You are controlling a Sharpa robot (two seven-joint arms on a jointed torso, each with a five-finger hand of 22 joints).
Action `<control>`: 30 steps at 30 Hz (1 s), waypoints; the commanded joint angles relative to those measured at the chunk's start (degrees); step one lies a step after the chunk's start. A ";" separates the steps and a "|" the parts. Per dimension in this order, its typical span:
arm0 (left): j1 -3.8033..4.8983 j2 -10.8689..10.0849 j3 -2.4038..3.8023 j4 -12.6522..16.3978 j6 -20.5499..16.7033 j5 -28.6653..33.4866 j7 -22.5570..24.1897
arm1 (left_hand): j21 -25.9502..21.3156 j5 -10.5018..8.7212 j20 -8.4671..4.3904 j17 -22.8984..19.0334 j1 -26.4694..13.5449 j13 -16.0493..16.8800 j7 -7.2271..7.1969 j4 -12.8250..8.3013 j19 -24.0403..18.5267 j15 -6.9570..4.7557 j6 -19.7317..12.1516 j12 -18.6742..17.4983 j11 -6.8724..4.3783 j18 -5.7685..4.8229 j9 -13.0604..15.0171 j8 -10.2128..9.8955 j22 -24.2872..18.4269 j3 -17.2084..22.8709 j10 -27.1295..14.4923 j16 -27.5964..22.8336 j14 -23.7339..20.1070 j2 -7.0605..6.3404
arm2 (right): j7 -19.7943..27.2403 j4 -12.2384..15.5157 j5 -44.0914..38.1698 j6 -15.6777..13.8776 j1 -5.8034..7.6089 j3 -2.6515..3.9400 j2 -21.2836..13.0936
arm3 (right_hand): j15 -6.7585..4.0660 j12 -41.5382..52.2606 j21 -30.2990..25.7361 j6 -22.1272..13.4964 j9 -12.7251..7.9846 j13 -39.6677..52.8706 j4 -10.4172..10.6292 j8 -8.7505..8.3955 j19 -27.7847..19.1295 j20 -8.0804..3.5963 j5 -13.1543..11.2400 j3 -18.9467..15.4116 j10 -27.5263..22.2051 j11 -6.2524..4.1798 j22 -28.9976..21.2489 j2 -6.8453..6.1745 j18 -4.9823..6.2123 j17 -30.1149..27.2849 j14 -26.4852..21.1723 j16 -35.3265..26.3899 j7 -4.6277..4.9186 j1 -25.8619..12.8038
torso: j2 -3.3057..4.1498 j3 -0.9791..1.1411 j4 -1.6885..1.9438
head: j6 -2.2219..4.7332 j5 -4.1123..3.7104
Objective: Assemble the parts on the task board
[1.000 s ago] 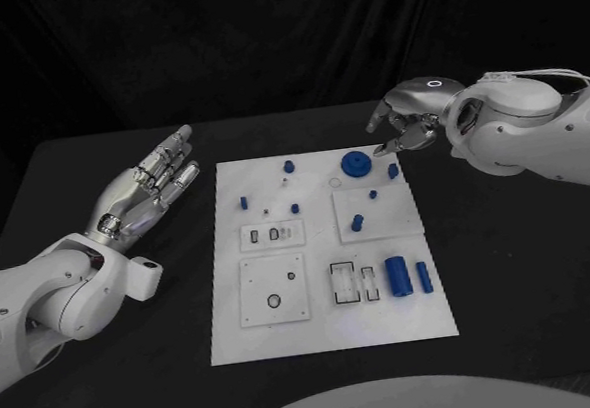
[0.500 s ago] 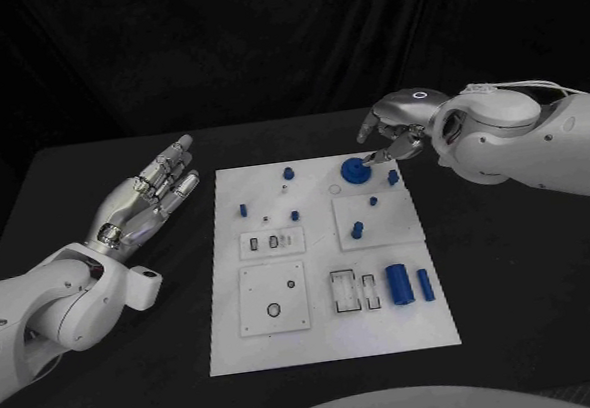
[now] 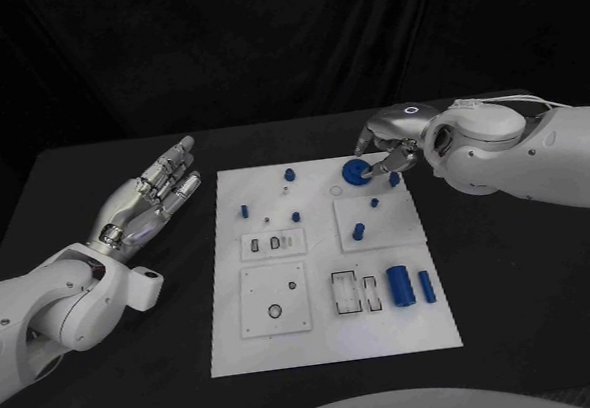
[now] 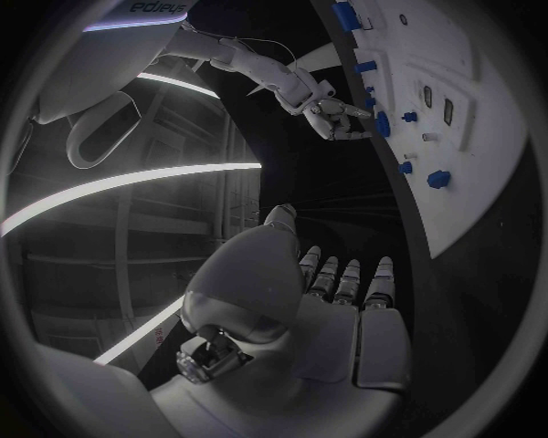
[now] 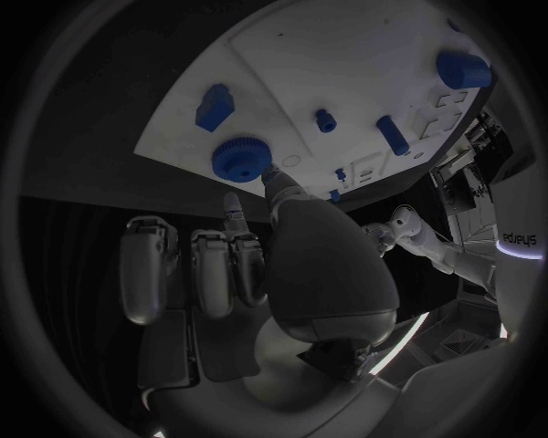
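The white task board (image 3: 333, 330) lies in the middle of the black table. A blue gear (image 3: 356, 169) sits at its far right corner. My right hand (image 3: 386, 144) hovers just right of the gear. In the right wrist view its thumb tip (image 5: 272, 181) touches the rim of the blue gear (image 5: 241, 159), one finger (image 5: 233, 212) reaches up beside it, and the other fingers stay apart and away from it. My left hand (image 3: 149, 197) is held palm inward with straight fingers, left of the board and holding nothing. The left wrist view shows the left hand (image 4: 337, 301) beside the board's edge (image 4: 462, 196).
Several blue parts are on the board: a peg (image 3: 290, 173), a small piece (image 3: 243, 210), a block (image 3: 394, 178), a short cylinder (image 3: 357, 228), and a thick cylinder (image 3: 400, 287) beside a thin one (image 3: 426, 286). Bare black table (image 3: 537, 275) flanks the board.
My right hand has moved left and down toward the blue gear until its thumb tip reached it. The left hand has stayed in place, open.
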 commanded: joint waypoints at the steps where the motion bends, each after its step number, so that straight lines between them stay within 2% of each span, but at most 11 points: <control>1: 0.19 0.10 0.05 0.02 0.36 0.00 1.02 | 0.36 0.32 0.01 -0.05 0.61 0.07 0.00 -0.21 0.05 0.28 0.08 0.08 0.32 0.56 0.02 0.13 0.05 -0.11 -0.06 -0.21 -0.02 -0.16 | -1.52 -0.32 -1.28 1.15 -0.39 0.02 0.23 | -0.44 0.14 0.19 0.38 0.07 14.96 -0.02 0.11 0.25 -0.02 0.34 0.22 6.16 -0.35 9.03 -0.20 -0.62 15.06 6.00 0.14 -0.08 0.34 | -0.03 0.03 -0.06 | -0.14 0.24; 7: 0.19 0.20 0.05 -0.03 0.57 0.00 0.95 | 0.40 0.38 0.18 -0.05 0.70 0.08 -0.06 -0.27 0.10 0.58 0.00 0.15 0.65 0.57 -0.01 0.08 0.08 -0.08 -0.01 -0.21 -0.02 -0.16 | -1.71 -1.29 -1.38 1.55 -1.06 0.01 1.03 | -0.37 0.14 0.21 0.78 0.21 14.96 -0.19 0.28 0.27 0.01 0.35 0.31 6.16 -0.20 9.09 -0.10 -0.63 15.06 6.00 0.14 0.15 0.50 | -0.01 0.07 0.12 | -0.22 0.07; 13: 0.19 0.21 0.05 -0.02 0.66 0.00 0.92 | 0.47 0.45 0.39 -0.05 0.79 0.13 -0.11 -0.33 0.20 0.94 0.02 0.34 1.12 0.58 -0.01 0.05 0.12 -0.05 0.11 -0.21 -0.02 -0.15 | -1.99 -2.29 -2.98 1.24 -1.82 0.01 1.94 | -0.21 0.14 0.27 1.25 0.38 14.96 -0.43 0.44 0.32 0.10 0.52 0.46 6.16 0.02 9.18 0.09 -0.65 15.06 6.00 0.14 0.39 0.72 | -0.02 0.05 0.01 | -0.31 0.11; 15: 0.19 0.24 0.05 -0.06 0.71 0.00 0.89 | 0.47 0.45 0.39 -0.05 0.79 0.13 -0.11 -0.33 0.20 0.94 0.02 0.34 1.12 0.58 -0.01 0.05 0.12 -0.05 0.11 -0.21 -0.02 -0.15 | -1.92 -2.59 -3.24 1.07 -2.00 0.01 2.21 | -0.09 0.14 0.27 1.38 0.47 14.96 -0.70 0.42 0.32 0.20 1.23 0.62 6.16 0.13 9.22 0.30 -0.65 15.06 6.00 0.14 0.48 0.94 | -0.02 0.06 0.00 | -0.37 0.21; 18: 0.19 0.28 0.05 -0.11 0.80 0.00 0.83 | 0.48 0.46 0.44 -0.05 0.80 0.14 -0.13 -0.33 0.21 1.01 -0.01 0.39 1.28 0.58 -0.01 0.03 0.13 -0.04 0.14 -0.21 -0.02 -0.13 | -1.65 -3.08 -3.52 0.78 -2.25 0.01 2.61 | 0.09 0.14 0.18 1.48 0.62 14.96 -1.21 0.23 0.24 0.40 3.99 0.94 6.16 0.29 9.27 0.76 -0.62 15.06 6.00 0.14 0.63 1.01 | -0.05 0.03 -0.05 | -0.51 0.49; 20: 0.19 0.29 0.05 -0.12 0.84 0.00 0.81 | 0.50 0.48 0.48 -0.05 0.82 0.15 -0.13 -0.34 0.24 1.05 -0.02 0.43 1.39 0.58 -0.02 0.02 0.14 -0.03 0.17 -0.21 -0.02 -0.12 | -1.42 -3.25 -3.60 0.62 -2.33 0.01 2.73 | 0.11 0.14 0.16 1.53 0.66 14.96 -1.27 0.20 0.23 0.44 4.52 0.99 6.16 0.32 9.29 0.87 -0.61 15.06 6.00 0.14 0.64 0.92 | -0.06 0.03 -0.03 | -0.70 0.60; 23: 0.19 0.25 0.05 -0.15 0.88 0.00 0.77 | 0.50 0.50 0.51 -0.05 0.83 0.16 -0.13 -0.35 0.25 1.08 -0.03 0.46 1.51 0.59 -0.02 0.02 0.14 -0.02 0.19 -0.21 -0.02 -0.10 | -0.94 -3.40 -3.69 0.27 -2.43 0.01 2.76 | 0.08 0.14 0.09 2.06 0.87 14.96 -1.30 0.16 0.19 0.46 10.69 1.76 6.16 0.27 9.41 1.73 -0.59 15.06 6.00 0.14 0.59 0.19 | -0.05 0.02 0.01 | -0.75 0.68; 24: 0.19 0.25 0.05 -0.16 0.89 0.00 0.76 | 0.50 0.50 0.51 -0.05 0.83 0.16 -0.13 -0.35 0.25 1.08 -0.03 0.46 1.51 0.59 -0.02 0.02 0.14 -0.02 0.19 -0.21 -0.02 -0.10 | -0.84 -3.42 -3.70 0.19 -2.44 0.01 2.75 | 0.04 0.14 0.04 2.54 0.96 14.96 -1.00 0.29 0.15 0.40 13.95 2.15 6.16 0.07 9.42 2.03 -0.57 15.06 6.00 0.14 0.48 -0.28 | -0.04 0.02 -0.02 | -0.74 0.74; 25: 0.19 0.24 0.05 -0.18 0.90 0.00 0.75 | 0.50 0.50 0.51 -0.05 0.83 0.16 -0.13 -0.35 0.25 1.08 -0.03 0.46 1.51 0.59 -0.02 0.02 0.14 -0.02 0.19 -0.21 -0.02 -0.10 | -0.72 -3.45 -3.71 0.09 -2.46 0.01 2.73 | -0.07 0.14 0.05 2.95 1.05 14.96 -0.83 0.39 0.17 0.37 15.42 2.47 6.16 0.03 9.46 2.20 -0.58 15.06 6.00 0.14 0.31 -0.61 | -0.03 0.03 -0.06 | -0.72 0.78; 28: 0.19 0.25 0.05 -0.23 0.97 0.00 0.70 | 0.52 0.55 0.56 -0.05 0.85 0.16 -0.13 -0.35 0.28 1.11 -0.03 0.48 1.65 0.59 -0.02 0.01 0.16 0.00 0.21 -0.21 -0.02 -0.07 | -0.50 -3.50 -3.74 0.02 -2.49 0.01 2.68 | -0.15 0.14 -0.03 3.65 1.19 14.96 -0.62 0.46 0.13 0.29 16.91 3.09 6.16 0.00 9.50 2.23 -0.57 15.06 6.00 0.14 0.28 -1.35 | -0.02 0.08 -0.04 | -0.72 0.83; 30: 0.19 0.29 0.05 -0.26 1.02 0.00 0.65 | 0.54 0.61 0.60 -0.05 0.86 0.17 -0.12 -0.36 0.30 1.12 -0.03 0.51 1.78 0.59 -0.02 0.00 0.17 0.02 0.22 -0.21 -0.02 -0.04 | -0.46 -3.53 -3.75 0.08 -2.50 0.01 2.67 | -0.06 0.14 -0.17 4.34 1.34 14.96 -0.36 0.65 0.03 0.32 16.98 3.34 6.16 0.13 9.45 2.30 -0.54 15.06 6.00 0.14 0.33 -1.96 | -0.03 0.10 0.05 | -0.74 0.74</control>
